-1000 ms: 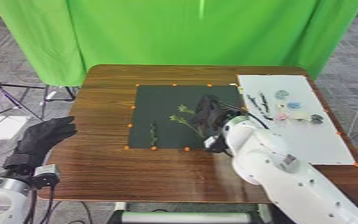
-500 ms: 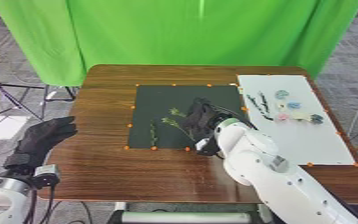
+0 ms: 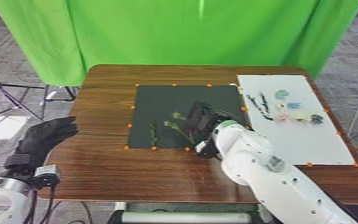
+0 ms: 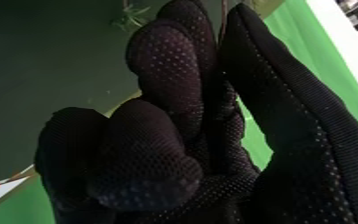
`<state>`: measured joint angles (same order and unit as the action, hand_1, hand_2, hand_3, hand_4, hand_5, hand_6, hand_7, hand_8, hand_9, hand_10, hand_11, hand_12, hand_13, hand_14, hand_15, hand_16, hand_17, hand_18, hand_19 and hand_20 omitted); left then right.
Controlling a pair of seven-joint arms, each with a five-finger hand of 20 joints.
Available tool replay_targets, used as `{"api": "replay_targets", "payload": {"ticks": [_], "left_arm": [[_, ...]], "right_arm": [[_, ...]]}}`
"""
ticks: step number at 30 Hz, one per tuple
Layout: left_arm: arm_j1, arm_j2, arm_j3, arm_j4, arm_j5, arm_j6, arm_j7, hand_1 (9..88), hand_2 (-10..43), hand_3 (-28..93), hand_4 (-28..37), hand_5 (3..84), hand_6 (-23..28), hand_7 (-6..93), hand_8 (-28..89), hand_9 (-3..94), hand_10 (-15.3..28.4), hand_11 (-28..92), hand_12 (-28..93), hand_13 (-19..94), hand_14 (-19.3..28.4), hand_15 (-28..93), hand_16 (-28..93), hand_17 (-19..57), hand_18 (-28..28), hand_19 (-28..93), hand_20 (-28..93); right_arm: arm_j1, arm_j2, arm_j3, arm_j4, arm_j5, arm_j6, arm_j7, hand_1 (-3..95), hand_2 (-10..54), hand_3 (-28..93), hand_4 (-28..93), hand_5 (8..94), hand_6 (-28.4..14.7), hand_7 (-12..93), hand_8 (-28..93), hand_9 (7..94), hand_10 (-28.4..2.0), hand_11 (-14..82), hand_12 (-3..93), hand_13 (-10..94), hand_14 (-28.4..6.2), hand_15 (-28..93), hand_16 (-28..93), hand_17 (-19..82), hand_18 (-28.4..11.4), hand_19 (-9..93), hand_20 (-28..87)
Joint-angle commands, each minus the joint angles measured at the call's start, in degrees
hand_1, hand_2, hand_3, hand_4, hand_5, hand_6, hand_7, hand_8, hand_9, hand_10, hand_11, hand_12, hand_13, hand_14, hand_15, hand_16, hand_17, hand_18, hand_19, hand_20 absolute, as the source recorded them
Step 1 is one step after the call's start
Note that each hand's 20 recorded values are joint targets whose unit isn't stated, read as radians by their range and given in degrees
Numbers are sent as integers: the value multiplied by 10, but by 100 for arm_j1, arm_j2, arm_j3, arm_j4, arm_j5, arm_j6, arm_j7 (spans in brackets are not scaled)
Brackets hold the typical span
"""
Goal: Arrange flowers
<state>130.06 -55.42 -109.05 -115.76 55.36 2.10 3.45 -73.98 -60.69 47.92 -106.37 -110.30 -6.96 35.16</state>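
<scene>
Left robot hand (image 3: pixel 44 136) with wide relaxed fingers at the left, one green stem (image 3: pixel 153 134) on dark mat (image 3: pixel 180 95) below centre, right robot hand (image 3: pixel 198 118) pinching a leafy sprig (image 3: pixel 170 123) at centre, small flowers (image 3: pixel 294 105) on white board (image 3: pixel 313 145) at the right.

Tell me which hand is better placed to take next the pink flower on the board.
Probably right: the right hand is over the dark mat, nearer the pink flower; the left hand is at the left edge of the table.
</scene>
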Motion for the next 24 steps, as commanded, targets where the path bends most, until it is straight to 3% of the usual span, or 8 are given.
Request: {"api": "replay_targets", "payload": {"ticks": [1, 6, 24], "left_arm": [[31, 2, -29, 2, 17, -70, -52, 252, -21, 629, -188, 467, 52, 126, -53, 450, 138, 225, 154, 346, 188, 222, 44, 22, 158, 127, 188], [48, -3, -46, -8, 14, -68, -56, 251, -22, 630, -189, 466, 52, 126, -52, 450, 139, 225, 154, 346, 188, 223, 45, 22, 158, 126, 188], [46, 4, -8, -2, 2, -69, -40, 251, -22, 630, -188, 466, 52, 127, -53, 449, 138, 225, 154, 345, 189, 223, 45, 21, 159, 127, 188]], "right_arm": [[15, -79, -10, 38, -13, -141, 85, 444, -44, 615, -78, 824, -36, 334, 123, 922, -122, 426, 285, 937, -33, 645, 263, 747, -91, 932, 512], [18, -111, -7, 70, -10, -149, 115, 421, -37, 604, -73, 830, -34, 361, -62, 927, -126, 417, 283, 937, -34, 642, 261, 749, -91, 932, 502], [24, -40, 142, -63, -150, 43, -33, 399, -13, 584, -77, 839, -35, 345, -66, 937, -130, 396, 277, 937, -39, 636, 251, 750, -92, 932, 480]]}}
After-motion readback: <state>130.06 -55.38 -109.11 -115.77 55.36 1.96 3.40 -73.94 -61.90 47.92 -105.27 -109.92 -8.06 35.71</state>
